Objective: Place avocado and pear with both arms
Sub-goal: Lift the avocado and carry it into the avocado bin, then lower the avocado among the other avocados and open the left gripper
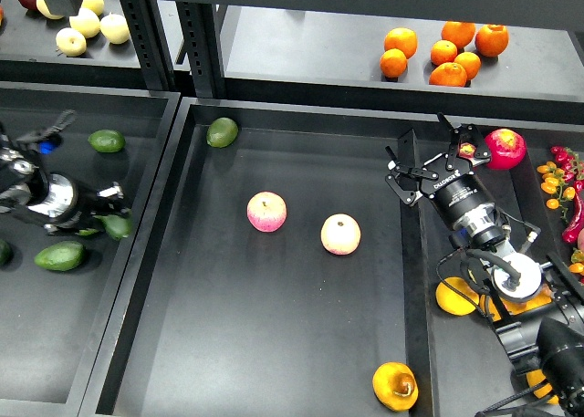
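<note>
- left gripper (111,209) reaches in low from the left edge over the left bin, fingers clamped on the avocado (118,225), dark glossy green, tapered.
- right gripper (429,161) angled up-left over the divider, fingers spread apart, holding nothing.
- pear (395,386), golden orange with a brownish dimpled end, lies at the middle tray's (228,344) lower right corner.

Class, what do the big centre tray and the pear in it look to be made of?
Tray: probably black plastic or coated metal; matte, with soft, dull reflections. Pear: golden-orange smooth skin with a brown dimpled end; real fruit or plastic replica, I cannot tell.
</note>
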